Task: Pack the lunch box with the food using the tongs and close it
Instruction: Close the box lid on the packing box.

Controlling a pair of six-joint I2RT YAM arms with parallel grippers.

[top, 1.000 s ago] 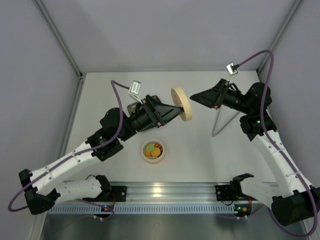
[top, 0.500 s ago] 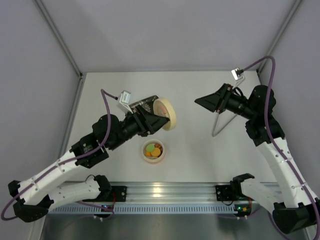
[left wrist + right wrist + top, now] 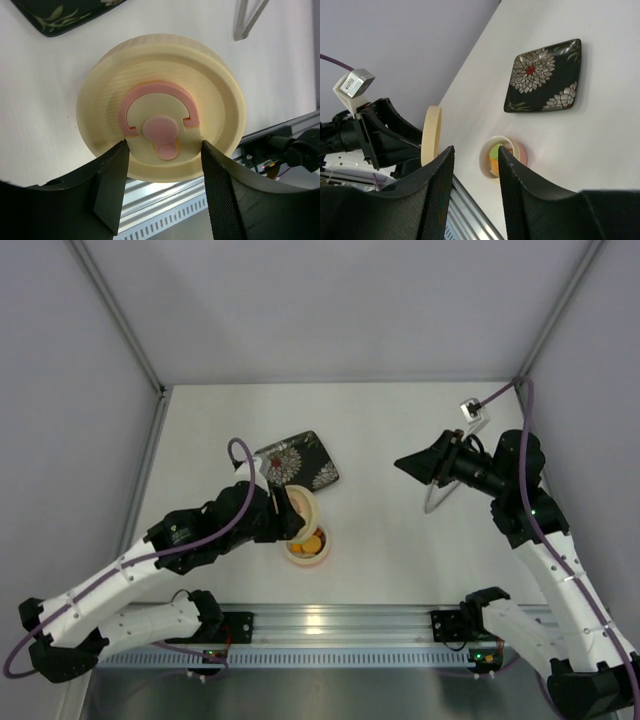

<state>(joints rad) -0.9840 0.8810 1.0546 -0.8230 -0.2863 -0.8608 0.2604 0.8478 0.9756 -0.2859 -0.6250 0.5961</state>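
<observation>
My left gripper (image 3: 287, 512) is shut on the cream lid (image 3: 304, 510), which stands tilted on edge well above the lunch box (image 3: 318, 553). In the left wrist view the lid (image 3: 160, 100) shows its pink mark, with a finger on each side of its lower edge. Orange and green food (image 3: 495, 156) lies inside the lunch box (image 3: 520, 155). My right gripper (image 3: 405, 463) hangs open and empty to the right, above the table. The tongs (image 3: 436, 498) lie on the table partly under it.
The black floral plate (image 3: 302, 457) lies just beyond the lunch box with nothing on it. The metal rail (image 3: 330, 620) runs along the near edge. Grey walls enclose the table on three sides.
My left arm has carried the lid toward the near side and lower, from beside the plate to high above the lunch box. The right arm has drawn back slightly.
</observation>
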